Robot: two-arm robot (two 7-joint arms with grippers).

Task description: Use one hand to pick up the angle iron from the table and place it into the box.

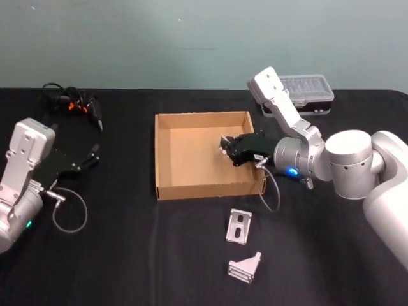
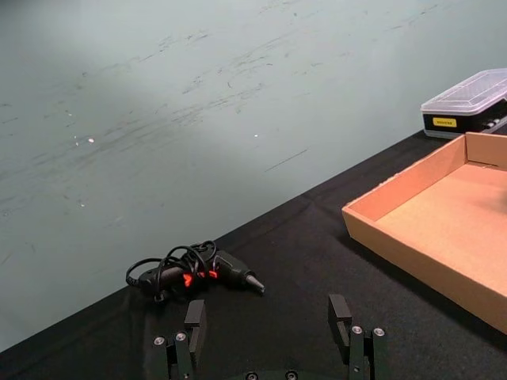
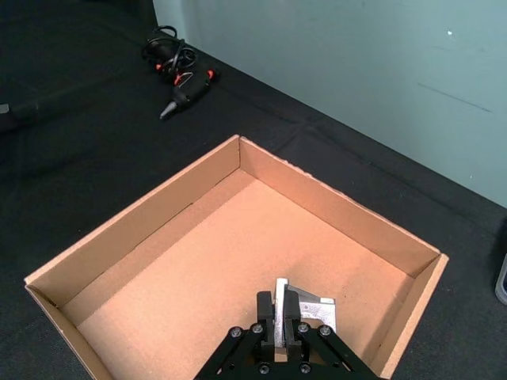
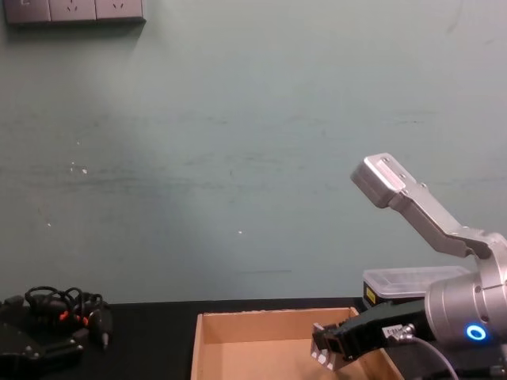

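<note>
Plainly, the risk here lies in the release. The right claw (image 3: 281, 315) is pinched narrow on the upright flange of an angle iron (image 3: 314, 312), whose other flange juts out flat just beyond the fingertips. The box (image 3: 135, 231) spreads beneath and ahead of the claw. The piece hangs close to the box wall nearest the claw's wrist, and I cannot tell whether it touches the cardboard floor. If the jaws part while it hangs above the floor, the metal may land on an edge, then bounce, skid or tip against that near wall. If the claw presses lower first, it may dent the cardboard or shove the light box across the counter (image 1: 127, 255). A sideways pull on leaving could catch the flange and drag it out over the low wall. Two more angle irons (image 1: 238, 226) lie on the counter behind the claw, outside the box. The left claw (image 2: 265, 321), spread wide, sits parked far off to the side.
</note>
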